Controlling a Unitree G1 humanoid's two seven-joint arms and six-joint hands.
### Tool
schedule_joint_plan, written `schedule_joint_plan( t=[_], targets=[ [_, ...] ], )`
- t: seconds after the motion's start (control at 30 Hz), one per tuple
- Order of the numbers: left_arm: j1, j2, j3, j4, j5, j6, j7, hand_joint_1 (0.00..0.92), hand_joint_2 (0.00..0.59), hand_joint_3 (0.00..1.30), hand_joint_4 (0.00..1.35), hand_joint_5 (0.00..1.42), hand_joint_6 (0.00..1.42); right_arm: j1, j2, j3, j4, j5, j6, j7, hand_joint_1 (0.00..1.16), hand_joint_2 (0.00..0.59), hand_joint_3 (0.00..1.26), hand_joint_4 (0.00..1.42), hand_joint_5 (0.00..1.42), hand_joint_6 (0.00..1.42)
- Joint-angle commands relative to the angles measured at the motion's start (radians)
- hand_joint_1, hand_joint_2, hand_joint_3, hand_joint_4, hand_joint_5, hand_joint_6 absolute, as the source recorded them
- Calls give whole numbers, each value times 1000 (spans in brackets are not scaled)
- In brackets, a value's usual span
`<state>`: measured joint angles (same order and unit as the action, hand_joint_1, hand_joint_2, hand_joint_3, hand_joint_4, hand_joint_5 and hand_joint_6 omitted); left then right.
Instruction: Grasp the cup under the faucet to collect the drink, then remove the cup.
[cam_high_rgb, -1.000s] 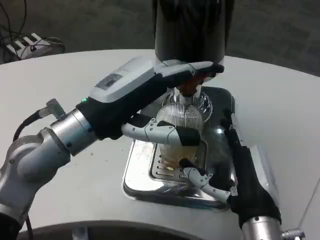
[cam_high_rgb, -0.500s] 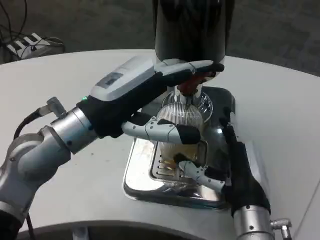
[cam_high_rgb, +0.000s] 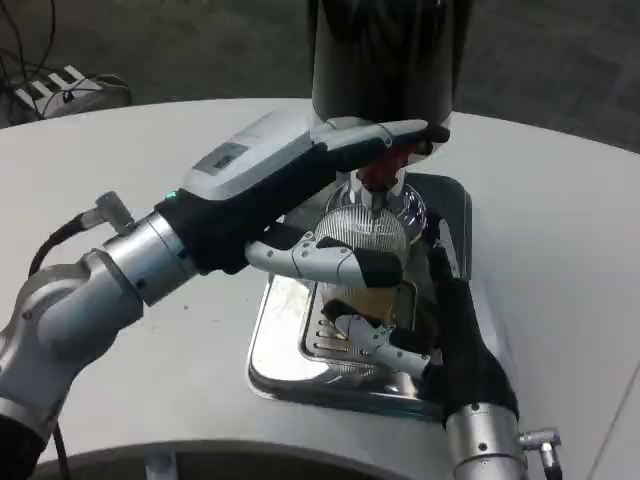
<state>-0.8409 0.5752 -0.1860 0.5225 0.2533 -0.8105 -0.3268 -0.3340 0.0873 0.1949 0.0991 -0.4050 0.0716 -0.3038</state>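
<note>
Head view. The cup (cam_high_rgb: 362, 262), a clear ribbed one with amber drink in its lower part, stands on the slotted grate of the steel drip tray (cam_high_rgb: 275, 345), directly below the faucet (cam_high_rgb: 382, 178) with its red-brown spout. Above the faucet rises the dark body of the dispenser (cam_high_rgb: 385, 55). The left hand (cam_high_rgb: 300, 200) reaches in from the cup's left: its upper fingers (cam_high_rgb: 385, 135) lie across the faucet lever at the base of the dispenser, and a lower finger crosses in front of the cup in the view, clear of it; I cannot tell whether this hand truly clamps the lever or only rests on it. The right hand (cam_high_rgb: 440, 330) comes up from the near right of the cup. Its dark back stands just beside the cup's right side, and a white and black finger (cam_high_rgb: 375, 338) curls in at the cup's base over the grate; a firm grasp on the cup cannot be confirmed, since the far side of the contact is hidden. The tray sits on the white table (cam_high_rgb: 140, 150). A power strip (cam_high_rgb: 55, 88) lies on the floor, far left of the cup, beyond the table edge.
</note>
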Motion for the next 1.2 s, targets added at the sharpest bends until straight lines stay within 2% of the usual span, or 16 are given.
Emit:
schedule_joint_plan(
  t=[0.03, 0.23, 0.5, 0.83, 1.2],
  targets=[
    [38, 30, -44, 25, 91, 13, -34, 0, 45, 188, 208, 270, 121, -22, 15, 9, 25, 8, -14, 0, 837, 174, 0, 31, 38, 147],
    [39, 44, -51, 24, 118, -2, -14, 0, 44, 192, 215, 272, 121, -60, 11, 1, 64, 12, -19, -6, 836, 174, 0, 31, 37, 145],
    [40, 61, -56, 8, 132, -6, 0, 0, 43, 199, 217, 273, 114, -80, 26, -26, 107, 38, -27, -20, 835, 174, 0, 31, 42, 144],
    [42, 63, -61, 5, 136, -3, 5, 0, 50, 201, 218, 281, 107, -99, 38, -19, 122, 29, -23, -40, 835, 174, 0, 50, 59, 144],
    [48, 61, -55, 6, 116, 5, -1, 0, 55, 210, 231, 284, 106, -117, 46, -10, 152, 31, -33, -76, 856, 169, 48, 134, 141, 221]
  ],
)
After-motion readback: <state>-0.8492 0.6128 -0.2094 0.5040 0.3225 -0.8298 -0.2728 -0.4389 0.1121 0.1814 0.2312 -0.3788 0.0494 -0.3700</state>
